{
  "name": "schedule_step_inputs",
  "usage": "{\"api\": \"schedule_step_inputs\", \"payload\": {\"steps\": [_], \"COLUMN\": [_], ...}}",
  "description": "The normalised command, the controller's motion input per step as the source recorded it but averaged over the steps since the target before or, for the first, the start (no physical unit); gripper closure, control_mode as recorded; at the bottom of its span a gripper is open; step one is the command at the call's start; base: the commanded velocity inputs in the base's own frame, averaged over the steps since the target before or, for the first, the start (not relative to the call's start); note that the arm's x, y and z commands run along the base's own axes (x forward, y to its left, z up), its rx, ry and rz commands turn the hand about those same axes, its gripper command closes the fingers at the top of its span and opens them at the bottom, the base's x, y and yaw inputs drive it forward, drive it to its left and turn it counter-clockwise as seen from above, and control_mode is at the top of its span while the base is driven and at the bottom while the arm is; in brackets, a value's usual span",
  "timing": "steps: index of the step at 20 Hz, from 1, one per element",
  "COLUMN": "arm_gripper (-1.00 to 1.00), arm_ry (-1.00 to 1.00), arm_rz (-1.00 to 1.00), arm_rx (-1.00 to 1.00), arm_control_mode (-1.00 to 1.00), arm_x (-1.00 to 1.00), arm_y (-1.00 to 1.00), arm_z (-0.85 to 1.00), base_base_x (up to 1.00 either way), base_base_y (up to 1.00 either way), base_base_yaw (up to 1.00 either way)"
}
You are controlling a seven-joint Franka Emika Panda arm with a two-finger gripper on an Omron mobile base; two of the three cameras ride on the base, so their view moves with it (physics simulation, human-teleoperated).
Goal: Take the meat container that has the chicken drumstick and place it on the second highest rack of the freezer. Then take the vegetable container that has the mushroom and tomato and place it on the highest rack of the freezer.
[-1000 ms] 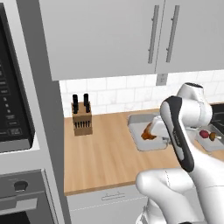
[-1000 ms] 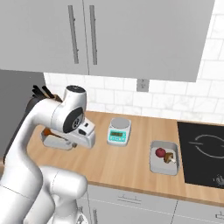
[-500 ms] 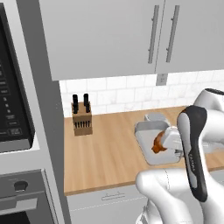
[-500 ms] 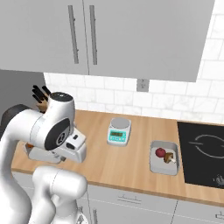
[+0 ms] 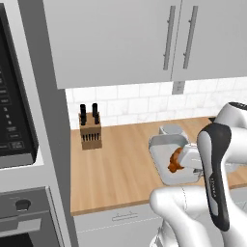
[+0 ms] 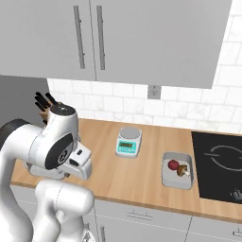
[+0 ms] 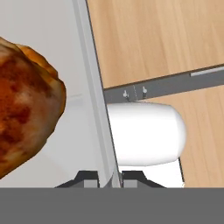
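The meat container [image 5: 161,144], a shallow grey tray holding a brown chicken drumstick [image 5: 174,159], hangs just above the counter in front of my body. My gripper [image 5: 187,159] is shut on its right rim. In the hand view the drumstick [image 7: 22,118] lies at the left and the tray's thin wall [image 7: 94,100] runs straight down between my fingertips [image 7: 87,177]; the gripper [image 7: 109,179] pinches that wall. The vegetable container [image 6: 176,179], with a red tomato [image 6: 173,164] and a brown mushroom [image 6: 183,169], sits on the counter beside the stove.
A knife block [image 5: 90,131] stands at the back left of the wooden counter [image 5: 116,169]. A small kitchen scale [image 6: 128,141] sits mid-counter, the black cooktop [image 6: 217,163] to the right. Wall cabinets [image 5: 144,38] hang overhead; a tall oven column [image 5: 19,144] bounds the left.
The arm has swung back toward the base, carrying the meat container toward the counter's front edge and closer to my body. The vegetable container has stayed put.
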Motion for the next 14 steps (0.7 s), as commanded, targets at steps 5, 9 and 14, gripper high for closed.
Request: {"api": "schedule_step_inputs", "payload": {"steps": [5,9,14], "arm_gripper": [1.0,1.0,1.0], "arm_ry": [0.0,0.0,0.0], "arm_rz": [0.0,0.0,0.0], "arm_rx": [0.01,0.0,0.0], "arm_control_mode": [-1.0,1.0,1.0], "arm_x": [-0.08,-0.13,0.0], "arm_y": [0.0,0.0,0.0], "arm_z": [0.0,0.0,0.0], "base_base_x": [0.0,-0.24,-0.63], "base_base_y": [0.0,0.0,0.24], "base_base_yaw": [0.0,0.0,0.03]}}
